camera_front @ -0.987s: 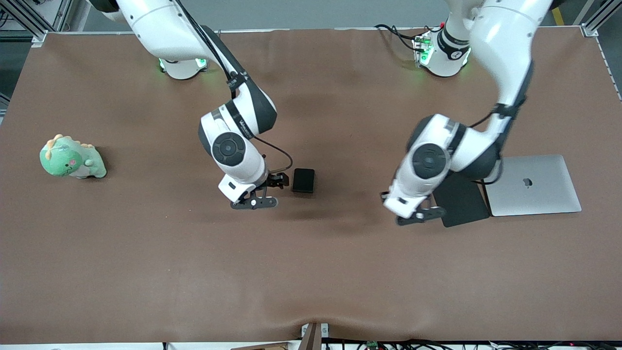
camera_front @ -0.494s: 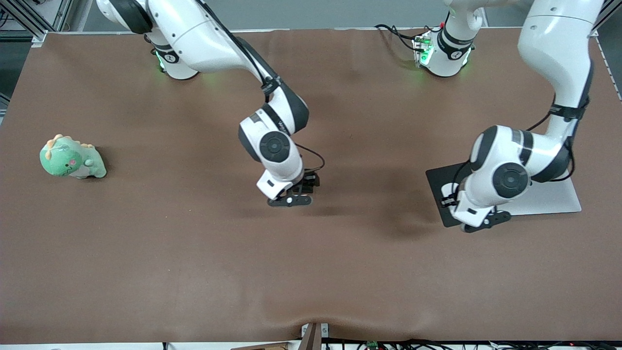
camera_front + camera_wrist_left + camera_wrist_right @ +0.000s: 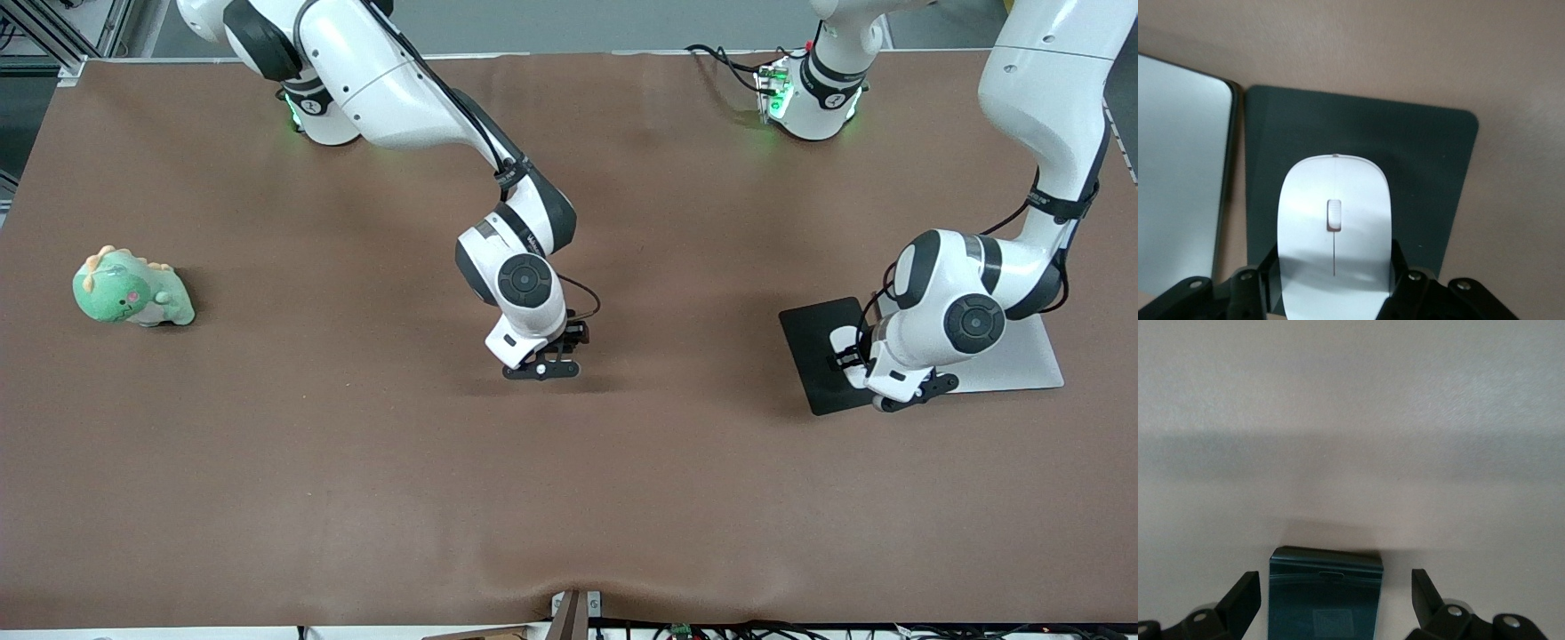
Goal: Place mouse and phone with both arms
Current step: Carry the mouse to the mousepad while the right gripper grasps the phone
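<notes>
Right gripper (image 3: pixel 1331 600) astride phone (image 3: pixel 1325 597)

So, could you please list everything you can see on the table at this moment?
mouse: one, white, between the left pincer's fingers, over the mouse pad.
phone: one, black, on the table between the right pincer's open fingers.
mouse pad: one, black, flat beside the laptop, toward the left arm's end.
laptop: one, silver, closed, mostly hidden under the left arm.
plush dinosaur: one, green, toward the right arm's end.
table: one, brown cover.
left pincer: one, black, shut on the mouse.
right pincer: one, black, open around the phone at mid-table.
</notes>
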Available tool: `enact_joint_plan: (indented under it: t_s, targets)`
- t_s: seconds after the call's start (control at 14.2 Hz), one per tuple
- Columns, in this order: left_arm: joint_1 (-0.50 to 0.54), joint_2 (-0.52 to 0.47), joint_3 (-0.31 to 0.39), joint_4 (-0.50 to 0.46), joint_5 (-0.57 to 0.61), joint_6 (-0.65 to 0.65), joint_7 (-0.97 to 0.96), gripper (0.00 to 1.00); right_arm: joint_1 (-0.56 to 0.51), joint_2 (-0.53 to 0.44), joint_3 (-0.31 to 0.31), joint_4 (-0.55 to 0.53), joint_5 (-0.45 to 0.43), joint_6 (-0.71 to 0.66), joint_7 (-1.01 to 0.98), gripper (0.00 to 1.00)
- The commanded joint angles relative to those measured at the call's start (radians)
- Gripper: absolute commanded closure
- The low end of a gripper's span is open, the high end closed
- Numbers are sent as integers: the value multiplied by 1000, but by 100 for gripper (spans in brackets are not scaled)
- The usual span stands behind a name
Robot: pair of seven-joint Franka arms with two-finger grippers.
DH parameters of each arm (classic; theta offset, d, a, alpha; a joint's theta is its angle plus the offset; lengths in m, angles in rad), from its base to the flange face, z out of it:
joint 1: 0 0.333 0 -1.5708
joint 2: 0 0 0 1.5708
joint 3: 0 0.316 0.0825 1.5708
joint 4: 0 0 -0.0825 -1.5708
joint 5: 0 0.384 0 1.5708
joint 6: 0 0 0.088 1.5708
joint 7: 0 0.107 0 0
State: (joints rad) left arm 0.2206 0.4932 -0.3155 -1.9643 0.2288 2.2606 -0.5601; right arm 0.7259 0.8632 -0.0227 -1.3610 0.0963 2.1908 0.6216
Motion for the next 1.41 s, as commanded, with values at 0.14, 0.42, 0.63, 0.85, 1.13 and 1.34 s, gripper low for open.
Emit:
enact_joint_plan:
  t_s: [0.14, 0.42, 0.63, 0.85, 1.13, 1.34]
  targets:
    - [40, -31, -19, -102, 15, 125, 54, 68, 30, 31, -2, 37, -13, 10, 79, 0]
    - [43, -15, -19, -116, 15, 186, 86, 67, 32, 34, -2, 33, -18, 12, 79, 0]
    - [52, 2, -19, -117, 18, 212, 92, 67, 30, 40, -2, 30, -18, 12, 79, 0]
    - [60, 16, -19, -129, 20, 249, 128, 67, 30, 42, -2, 26, -18, 12, 82, 0]
    - [60, 31, -17, -137, 21, 278, 131, 66, 32, 50, -2, 26, -15, 21, 84, 0]
    - [60, 47, -17, -139, 26, 303, 135, 66, 27, 51, -2, 25, -12, 37, 86, 0]
